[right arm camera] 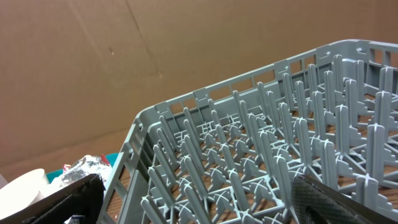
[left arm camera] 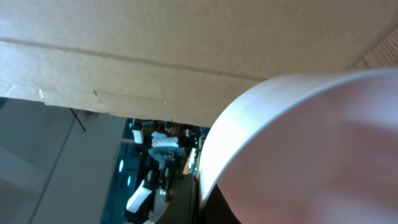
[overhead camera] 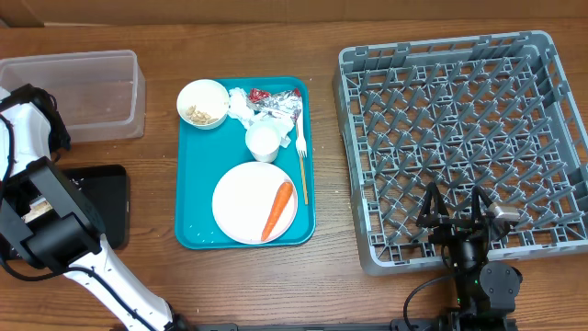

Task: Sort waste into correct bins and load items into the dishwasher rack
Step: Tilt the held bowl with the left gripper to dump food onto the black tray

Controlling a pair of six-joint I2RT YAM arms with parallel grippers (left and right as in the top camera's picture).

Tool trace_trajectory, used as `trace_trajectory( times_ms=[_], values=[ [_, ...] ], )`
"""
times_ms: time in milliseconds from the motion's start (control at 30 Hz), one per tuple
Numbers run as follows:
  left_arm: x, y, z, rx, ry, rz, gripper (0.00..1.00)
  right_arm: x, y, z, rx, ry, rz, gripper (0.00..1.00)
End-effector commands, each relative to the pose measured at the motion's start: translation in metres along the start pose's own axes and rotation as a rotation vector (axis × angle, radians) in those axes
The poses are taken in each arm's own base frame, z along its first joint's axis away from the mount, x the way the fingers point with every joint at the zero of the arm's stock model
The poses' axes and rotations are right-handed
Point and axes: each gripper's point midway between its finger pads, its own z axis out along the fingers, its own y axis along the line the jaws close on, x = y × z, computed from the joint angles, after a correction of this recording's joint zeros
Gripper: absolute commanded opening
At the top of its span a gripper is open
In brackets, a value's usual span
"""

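Wooden table [overhead camera: 276,285]: right gripper [overhead camera: 455,207] gapes empty over the rack's [overhead camera: 478,110] near edge; carrot [overhead camera: 277,210] lies well left of its fingers. Left gripper, fingers unseen, is clenched.

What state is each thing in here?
clear tub: empty.
black tray: partly hidden by the left arm.
dishwasher rack: empty.
plate: on the teal tray, carrot lying on it.
bowl: holds food bits.
cup: upright on the tray.
foil wrapper: crumpled, beside the napkins.
right hand: open, over the rack's near edge.
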Motion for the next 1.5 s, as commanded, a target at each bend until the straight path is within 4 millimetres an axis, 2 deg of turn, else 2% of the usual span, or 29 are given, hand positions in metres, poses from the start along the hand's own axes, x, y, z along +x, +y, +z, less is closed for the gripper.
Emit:
trace_trajectory(
  times_ms=[0, 533, 700, 833, 967, 1100, 1300, 1467],
  values=[
    [-0.006, 0.011, -0.001, -0.040, -0.013, 0.070, 0.04, 0.001, -0.002, 0.000, 0.003, -0.007, 0.002, 1.00],
    [-0.011, 0.008, -0.007, -0.029, -0.027, 0.038, 0.04, 0.001, -0.002, 0.000, 0.003, -0.007, 0.002, 1.00],
    [-0.004, -0.021, -0.010, 0.140, 0.003, 0.054, 0.04, 0.001, -0.002, 0.000, 0.003, -0.007, 0.002, 1.00],
    [0.002, -0.023, -0.011, 0.162, 0.023, -0.002, 0.04, 0.001, -0.002, 0.000, 0.003, -0.007, 0.002, 1.00],
    [0.011, -0.035, -0.014, 0.251, 0.055, 0.015, 0.04, 0.001, -0.002, 0.000, 0.003, -0.007, 0.002, 1.00],
    [0.010, -0.010, -0.011, 0.118, 0.019, 0.059, 0.04, 0.001, -0.002, 0.000, 0.003, -0.007, 0.002, 1.00],
    [0.008, -0.015, -0.021, 0.160, 0.011, 0.048, 0.04, 0.001, -0.002, 0.000, 0.003, -0.007, 0.002, 1.00],
    [-0.004, 0.007, -0.032, 0.031, -0.064, 0.061, 0.04, 0.001, -0.002, 0.000, 0.003, -0.007, 0.002, 1.00]
  ],
)
